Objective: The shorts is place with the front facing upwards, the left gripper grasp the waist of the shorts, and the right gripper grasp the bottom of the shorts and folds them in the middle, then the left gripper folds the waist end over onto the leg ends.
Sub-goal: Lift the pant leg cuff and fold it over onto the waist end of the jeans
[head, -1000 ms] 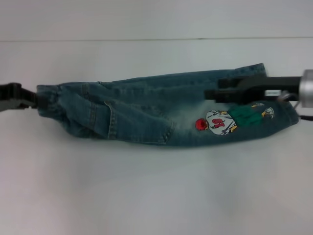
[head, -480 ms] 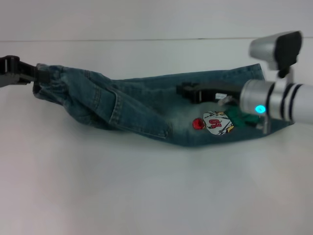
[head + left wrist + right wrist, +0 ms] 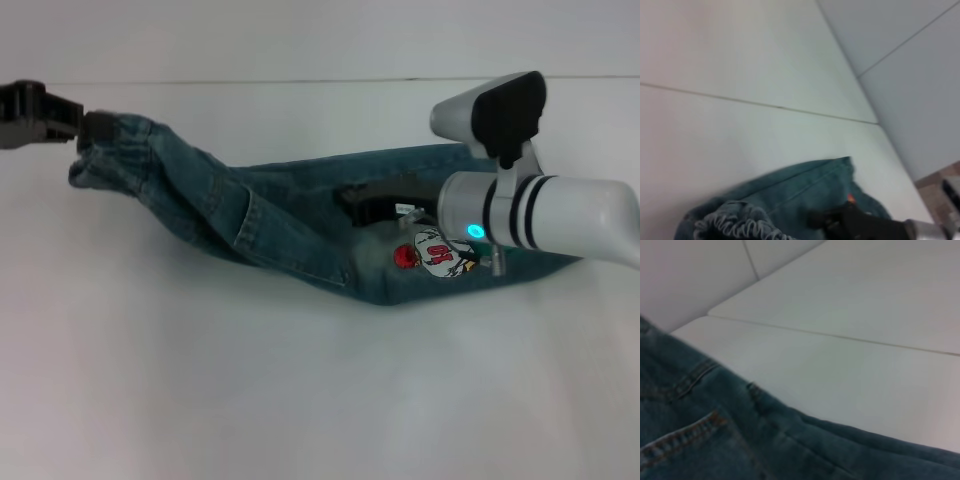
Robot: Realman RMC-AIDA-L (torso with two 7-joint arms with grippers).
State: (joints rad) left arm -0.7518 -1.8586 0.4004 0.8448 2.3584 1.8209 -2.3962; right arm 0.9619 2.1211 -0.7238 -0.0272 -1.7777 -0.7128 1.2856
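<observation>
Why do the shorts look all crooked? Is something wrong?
Nothing is torn or spilled. The shorts look askew because the left gripper holds the waist end up off the table, while the right gripper rests on the leg part, which lies flat.

The right arm (image 3: 560,215) is white and round, with two black rings and a small cyan light. A silver and black camera (image 3: 495,115) sits on it. The left gripper (image 3: 45,118) is black and blocky.

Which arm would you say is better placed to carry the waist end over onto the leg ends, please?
Left. The left gripper holds the shorts by the raised waist; the right gripper lies over the middle, near the embroidered figure.
</observation>
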